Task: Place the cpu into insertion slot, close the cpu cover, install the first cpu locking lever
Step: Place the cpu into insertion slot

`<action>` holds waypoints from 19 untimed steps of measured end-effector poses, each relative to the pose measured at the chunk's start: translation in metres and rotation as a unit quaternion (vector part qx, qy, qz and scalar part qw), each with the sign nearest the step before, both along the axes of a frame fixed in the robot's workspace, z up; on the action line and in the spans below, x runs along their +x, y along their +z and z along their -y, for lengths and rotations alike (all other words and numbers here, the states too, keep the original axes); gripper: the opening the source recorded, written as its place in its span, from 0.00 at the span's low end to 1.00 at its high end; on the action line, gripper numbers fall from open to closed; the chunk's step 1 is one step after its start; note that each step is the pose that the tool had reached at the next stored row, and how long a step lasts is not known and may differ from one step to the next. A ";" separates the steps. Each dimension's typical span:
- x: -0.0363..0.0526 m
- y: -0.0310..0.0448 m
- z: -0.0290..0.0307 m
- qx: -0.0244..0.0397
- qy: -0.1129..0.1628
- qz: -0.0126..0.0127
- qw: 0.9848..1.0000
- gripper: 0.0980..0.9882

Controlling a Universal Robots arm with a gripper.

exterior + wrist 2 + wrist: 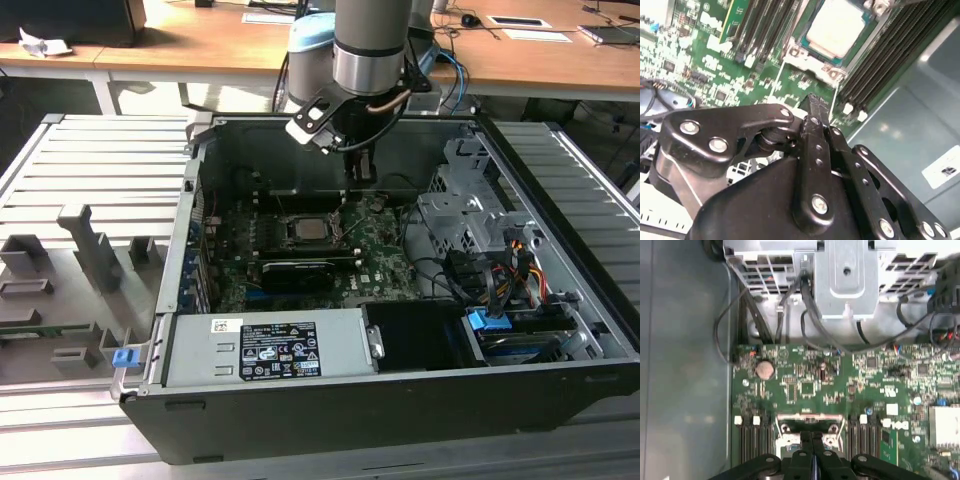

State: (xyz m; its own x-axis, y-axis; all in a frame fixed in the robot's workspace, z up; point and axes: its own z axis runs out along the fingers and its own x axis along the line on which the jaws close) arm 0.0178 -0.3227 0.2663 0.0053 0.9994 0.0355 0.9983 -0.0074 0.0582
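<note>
The cpu, a tan-silver square, lies flat in the insertion slot on the green board. In the second wrist view the cpu sits beside the silvery cpu cover, which stands open. A thin metal lever runs along the cover's edge. My gripper hangs above the board just to the right of the socket, its black fingers pressed together with nothing between them. Both wrist views show the shut gripper close to the cover's hinge end.
Black memory slots flank the socket. A long black card lies in front of it. A grey drive cage with cables stands at the exterior view's right, the power supply at the front. The case walls enclose everything.
</note>
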 end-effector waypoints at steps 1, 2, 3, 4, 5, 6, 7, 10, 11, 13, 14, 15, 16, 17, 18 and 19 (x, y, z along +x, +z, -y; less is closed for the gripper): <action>0.0027 0.0000 0.0000 0.000 0.001 0.000 1.000 0.01; 0.0080 -0.0001 -0.0001 0.000 0.005 -0.001 1.000 0.01; 0.0125 -0.0001 0.0000 0.000 0.009 -0.001 1.000 0.01; 0.0171 -0.0001 -0.0003 0.000 0.010 -0.001 1.000 0.01; 0.0206 0.0000 -0.0004 0.000 0.010 -0.002 1.000 0.01; 0.0248 -0.0001 -0.0005 -0.001 0.010 -0.004 1.000 0.01; 0.0264 -0.0001 -0.0009 -0.002 0.010 -0.004 1.000 0.01; 0.0315 -0.0015 -0.0016 -0.005 0.010 -0.006 1.000 0.01; 0.0324 -0.0023 -0.0017 -0.005 0.010 -0.007 1.000 0.01; 0.0333 -0.0050 -0.0019 -0.008 0.010 -0.007 1.000 0.01; 0.0336 -0.0064 -0.0020 -0.008 0.010 -0.007 1.000 0.01; 0.0337 -0.0080 -0.0020 -0.008 0.010 -0.007 1.000 0.01; 0.0338 -0.0089 -0.0019 -0.009 0.010 -0.007 1.000 0.01; 0.0339 -0.0101 -0.0019 -0.009 0.010 -0.007 1.000 0.01; 0.0340 -0.0114 -0.0019 -0.009 0.010 -0.007 1.000 0.01; 0.0340 -0.0126 -0.0019 -0.010 0.010 -0.007 1.000 0.01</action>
State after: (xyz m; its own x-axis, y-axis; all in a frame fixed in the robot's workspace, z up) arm 0.0518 -0.3207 0.2538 -0.0147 0.9998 0.0161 0.9989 0.0139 0.0447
